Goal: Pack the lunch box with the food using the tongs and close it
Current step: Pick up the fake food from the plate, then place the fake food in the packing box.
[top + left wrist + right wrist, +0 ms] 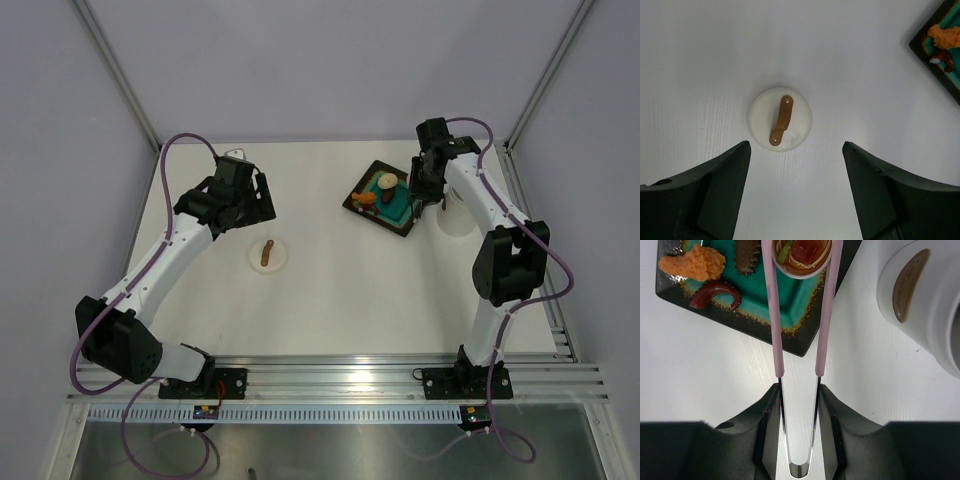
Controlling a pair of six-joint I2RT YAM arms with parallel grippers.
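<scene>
My right gripper (799,390) is shut on the tongs (774,315), whose pink arms reach over the black tray (790,335). Their tips stand on either side of a round cream-white piece with a red centre (802,257). An orange piece (692,262), a curled brown-red piece (715,292) and a dark ridged piece (747,257) also lie on the tray. The lunch box (925,305) stands just right of the tray, without its lid. Its lid (780,120) with the brown handle lies flat on the table. My left gripper (796,147) hovers open just near of the lid, holding nothing.
From above, the tray (385,195) sits at the back right, the lunch box (457,215) beside it near the table's right edge, and the lid (267,255) left of centre. An aluminium rail (340,375) runs along the near edge. Grey walls enclose the table.
</scene>
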